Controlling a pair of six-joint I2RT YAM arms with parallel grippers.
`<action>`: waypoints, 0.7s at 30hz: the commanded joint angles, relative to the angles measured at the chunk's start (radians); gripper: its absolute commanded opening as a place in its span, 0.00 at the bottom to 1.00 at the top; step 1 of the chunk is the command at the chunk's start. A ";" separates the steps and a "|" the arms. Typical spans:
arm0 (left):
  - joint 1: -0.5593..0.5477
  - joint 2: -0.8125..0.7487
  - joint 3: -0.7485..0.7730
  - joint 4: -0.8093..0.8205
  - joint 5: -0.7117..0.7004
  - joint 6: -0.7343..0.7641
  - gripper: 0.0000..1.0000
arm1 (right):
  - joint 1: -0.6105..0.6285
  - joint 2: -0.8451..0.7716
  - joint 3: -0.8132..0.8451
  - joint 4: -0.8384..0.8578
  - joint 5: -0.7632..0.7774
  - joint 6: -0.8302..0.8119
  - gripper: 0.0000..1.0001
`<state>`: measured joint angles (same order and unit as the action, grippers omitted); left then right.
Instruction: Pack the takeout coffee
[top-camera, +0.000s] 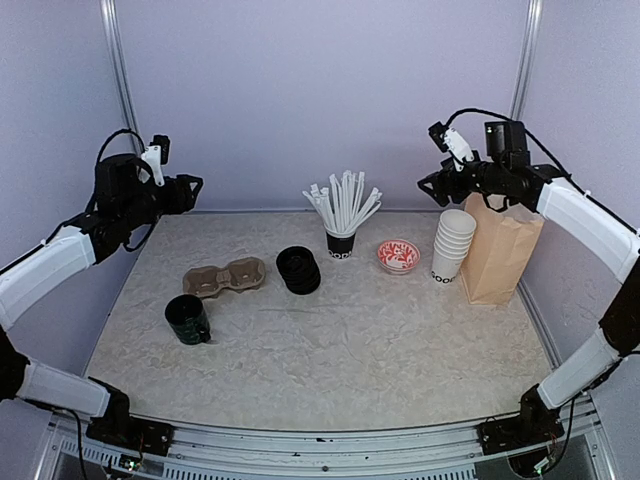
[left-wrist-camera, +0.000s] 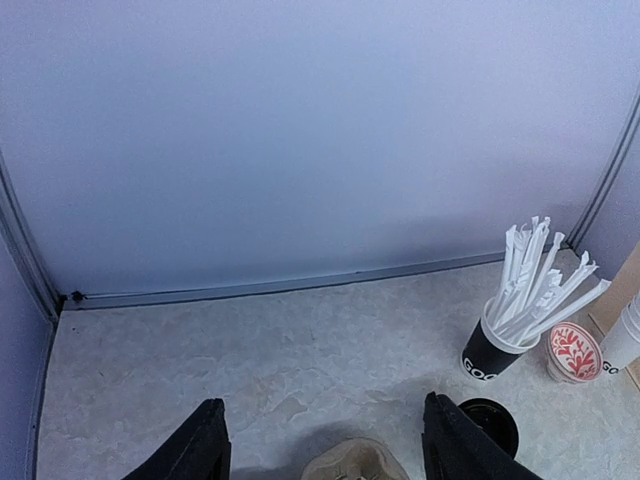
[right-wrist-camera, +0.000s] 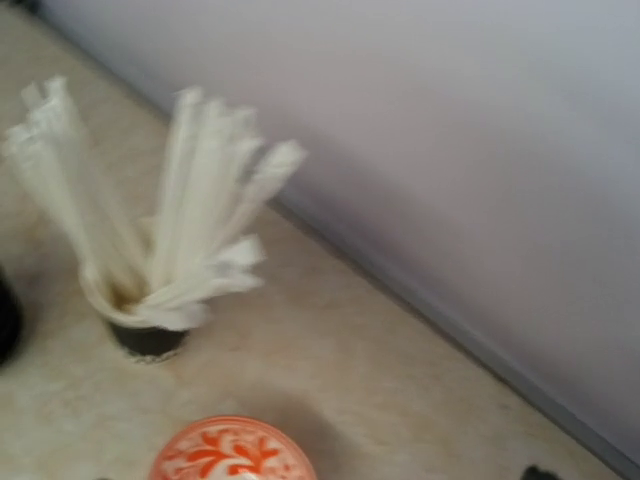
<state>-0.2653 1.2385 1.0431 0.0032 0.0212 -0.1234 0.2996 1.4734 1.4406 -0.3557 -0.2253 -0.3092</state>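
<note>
**Ana:** Where do you have the coffee things?

**Operator:** On my overhead view the white paper cups (top-camera: 452, 245) stand nested in one stack at the right rear of the desk (top-camera: 350, 345), with black lettering on the lowest one. They are just left of the upright brown paper bag (top-camera: 500, 255); I can't tell whether they touch it. The black lids (top-camera: 298, 270) sit in their own stack near the middle, well apart from the cups.

**Ana:** And between them?

**Operator:** A black cup of white straws (top-camera: 340, 225) and a small red-patterned dish (top-camera: 398, 255). Left of the lids lies a cardboard cup carrier (top-camera: 225, 278), with a dark green mug (top-camera: 187, 320) in front of it.

**Ana:** Your end effectors?

**Operator:** The left end effector (left-wrist-camera: 323, 400) hangs high over the left rear corner, fingers spread with nothing between them. The right end effector (top-camera: 432, 186) hangs above the cup stack, beside the bag's top. Its wrist camera is blurred and misses its fingers, but I read it as spread wide and holding nothing.
</note>
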 joint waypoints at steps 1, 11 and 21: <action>0.014 0.015 -0.027 0.093 0.140 -0.042 0.64 | 0.078 0.091 0.102 -0.114 -0.014 -0.085 0.88; -0.014 0.045 -0.035 0.129 0.263 -0.059 0.60 | 0.174 0.353 0.384 -0.304 0.178 -0.156 0.69; -0.064 0.054 -0.031 0.123 0.279 -0.036 0.60 | 0.167 0.453 0.449 -0.434 0.339 -0.131 0.50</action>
<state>-0.3161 1.2861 1.0161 0.1009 0.2752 -0.1741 0.4759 1.9263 1.8725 -0.7120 0.0338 -0.4538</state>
